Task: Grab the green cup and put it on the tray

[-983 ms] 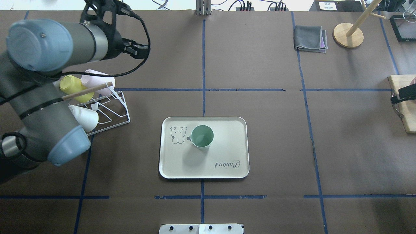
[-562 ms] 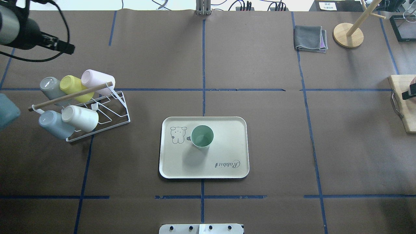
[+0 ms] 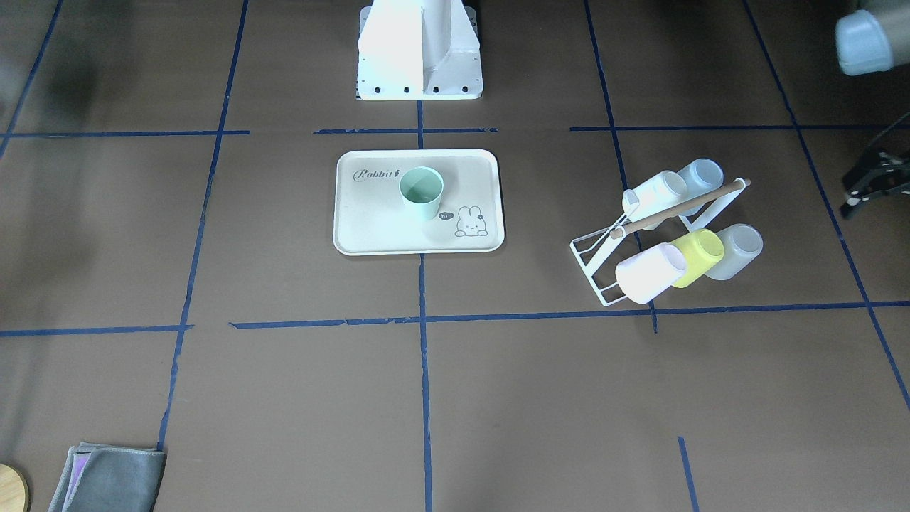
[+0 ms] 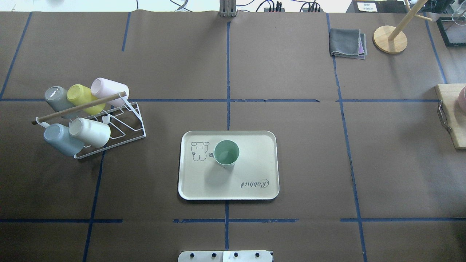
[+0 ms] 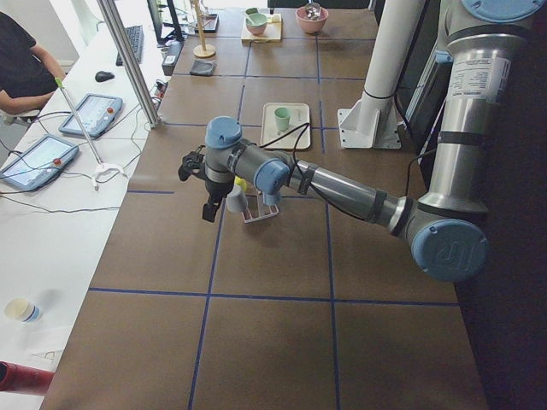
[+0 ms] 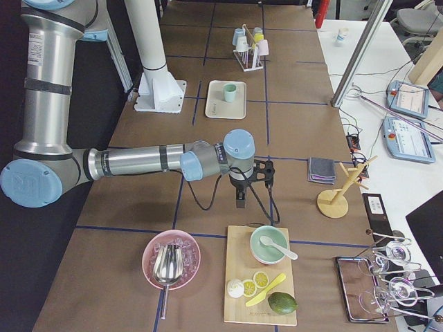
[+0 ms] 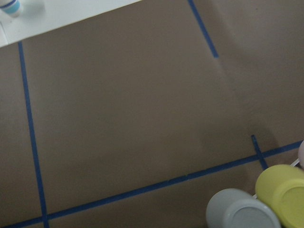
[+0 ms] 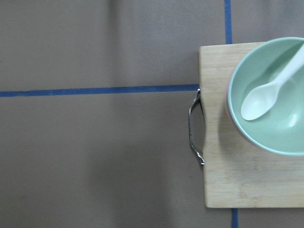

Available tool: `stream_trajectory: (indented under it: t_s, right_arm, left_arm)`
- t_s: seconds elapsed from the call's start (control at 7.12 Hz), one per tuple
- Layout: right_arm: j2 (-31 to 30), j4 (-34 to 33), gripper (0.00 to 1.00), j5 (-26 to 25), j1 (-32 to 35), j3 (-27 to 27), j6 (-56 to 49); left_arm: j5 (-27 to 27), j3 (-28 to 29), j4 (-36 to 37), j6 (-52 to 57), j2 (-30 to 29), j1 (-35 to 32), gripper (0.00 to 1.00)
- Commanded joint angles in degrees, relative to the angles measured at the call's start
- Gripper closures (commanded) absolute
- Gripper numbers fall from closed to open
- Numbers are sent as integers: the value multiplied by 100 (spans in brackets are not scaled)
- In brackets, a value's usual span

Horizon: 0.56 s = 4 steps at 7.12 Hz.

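Observation:
The pale mint-green cup [image 4: 226, 153] stands upright on the cream "Rabbit" tray [image 4: 255, 167] at the table's middle, beside the bunny drawing; it shows again as the cup [image 3: 421, 192] on the tray [image 3: 370, 224]. Neither gripper is near it. My left gripper [image 5: 208, 209] hangs pointing down beyond the cup rack, near the table's left end, and only a dark part of it shows at the front view's right edge; it is open. My right gripper [image 6: 240, 199] hangs near the cutting board, far from the tray; it is also open.
A white wire rack [image 4: 123, 127] with several cups, among them a yellow-green one [image 4: 82, 96], sits left of the tray. A grey cloth [image 4: 347, 43] and wooden stand [image 4: 389, 39] lie at the far right. A cutting board [image 8: 223, 142] bears a green bowl [image 8: 275, 109].
My left arm has pulled back to the left and out of the overhead view, uncovering the rack. The right gripper's tip has left the right edge. Cup and tray have not moved.

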Motion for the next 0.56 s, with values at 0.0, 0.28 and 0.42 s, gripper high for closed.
stream_trajectory:
  t_s: [0.0,0.28,0.42]
  right_arm:
    - [0,-824,1,-5,357,-47,-1160]
    - [0,-907,1,-5,376,-47,-1243]
    - [-9,-907,1,4,376,-30,-1252]
  left_arm:
    - [-521,743,107,712,295,-719,0]
    - [-558,685,30,809,916,-1002,0]
    - [-289,554,-188,749,1260,-1159,0]
